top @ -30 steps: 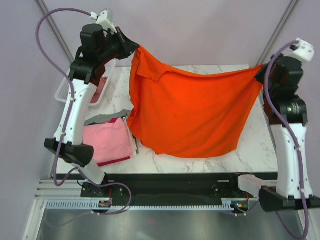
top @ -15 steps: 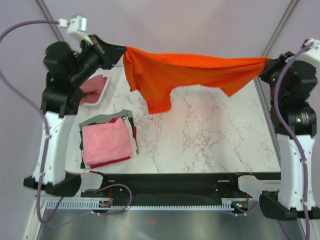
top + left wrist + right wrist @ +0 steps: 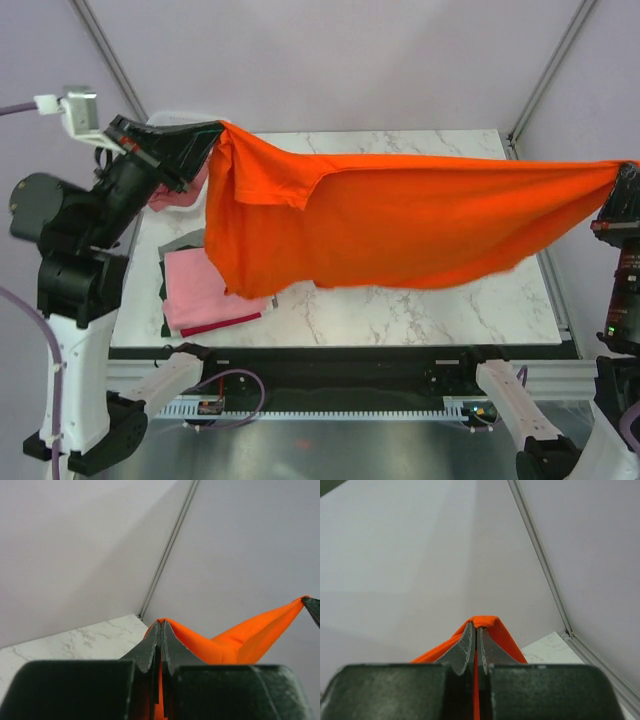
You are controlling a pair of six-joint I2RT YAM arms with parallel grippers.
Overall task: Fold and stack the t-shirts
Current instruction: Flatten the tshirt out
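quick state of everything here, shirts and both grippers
orange t-shirt, unfolded, stretched in the air between both grippers
left gripper, shut on orange t-shirt
right gripper, shut on orange t-shirt
pink t-shirt, folded, topmost of the stack
dusty rose t-shirt, crumpled, partly hidden behind left arm

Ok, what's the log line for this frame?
left pincer: shut on orange t-shirt | right pincer: shut on orange t-shirt | orange t-shirt: stretched in air between them | folded stack: near-left, pink on top
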